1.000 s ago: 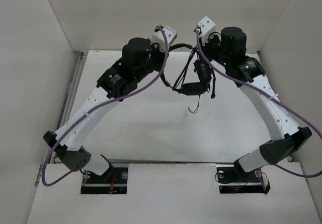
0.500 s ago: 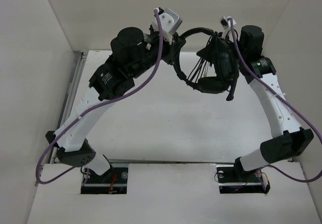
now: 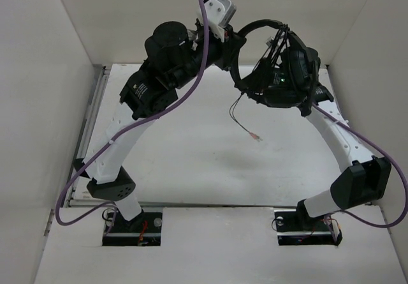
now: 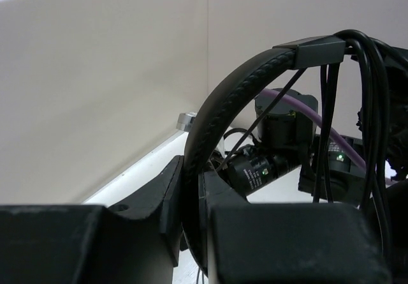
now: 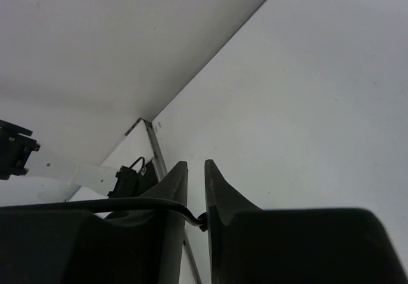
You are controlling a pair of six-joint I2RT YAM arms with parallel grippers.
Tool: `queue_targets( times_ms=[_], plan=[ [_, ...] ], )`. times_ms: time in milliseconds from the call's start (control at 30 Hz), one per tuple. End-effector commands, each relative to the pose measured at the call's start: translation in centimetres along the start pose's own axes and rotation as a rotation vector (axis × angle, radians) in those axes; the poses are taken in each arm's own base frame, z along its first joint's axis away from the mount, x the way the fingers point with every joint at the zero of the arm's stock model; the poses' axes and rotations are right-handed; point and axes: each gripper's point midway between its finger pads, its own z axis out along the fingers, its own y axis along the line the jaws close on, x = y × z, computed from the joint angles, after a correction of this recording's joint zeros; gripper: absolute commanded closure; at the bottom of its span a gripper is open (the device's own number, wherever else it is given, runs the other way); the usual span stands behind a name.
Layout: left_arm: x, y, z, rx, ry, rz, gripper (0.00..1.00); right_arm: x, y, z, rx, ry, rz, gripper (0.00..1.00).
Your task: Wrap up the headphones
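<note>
The headphones hang in the air between both arms, above the far part of the table. My left gripper (image 3: 233, 45) (image 4: 191, 180) is shut on the padded headband (image 3: 257, 23) (image 4: 223, 108). Several turns of the thin black cable (image 4: 331, 105) run across the band's arc. A loose cable end with a small plug (image 3: 256, 137) dangles below. My right gripper (image 5: 196, 168) stands slightly open, a narrow gap showing between its fingers. A stretch of the cable (image 5: 127, 203) crosses that gap low down. In the top view the right gripper is hidden behind the headphones and wrist (image 3: 294, 73).
White walls close in the table at the back and both sides. A metal rail (image 3: 95, 105) runs along the left edge. Thick purple arm cables (image 3: 191, 92) loop beside each arm. The right arm's wrist motor (image 4: 280, 163) sits just behind the headband.
The left gripper has moved right and risen, lifting the headphones higher. The right gripper's jaws have parted slightly. The loose cable end now hangs lower and freer.
</note>
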Motion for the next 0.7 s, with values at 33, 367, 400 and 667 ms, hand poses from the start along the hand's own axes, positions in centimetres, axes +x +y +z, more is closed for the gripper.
queue_targets(
  times_ms=[33,367,400,667],
  plan=[
    [-8.9,-0.5,-2.6,0.022,-0.271,-0.071,0.97,-0.3,1.6,1.1,-0.087,-0.003,-0.035,0.77],
    [-10.8,1.6,-3.1,-0.058,-0.333,-0.064,0.97,2.4,3.1,4.5,-0.188,0.098,-0.003,0.75],
    [-10.8,1.8,-3.1,-0.064,-0.333,-0.063,0.97,2.7,3.3,4.8,-0.198,0.108,0.007,0.74],
    [-11.5,4.4,-3.7,-0.149,-0.360,-0.049,0.97,4.2,3.9,6.0,-0.246,0.143,0.064,0.73]
  ],
)
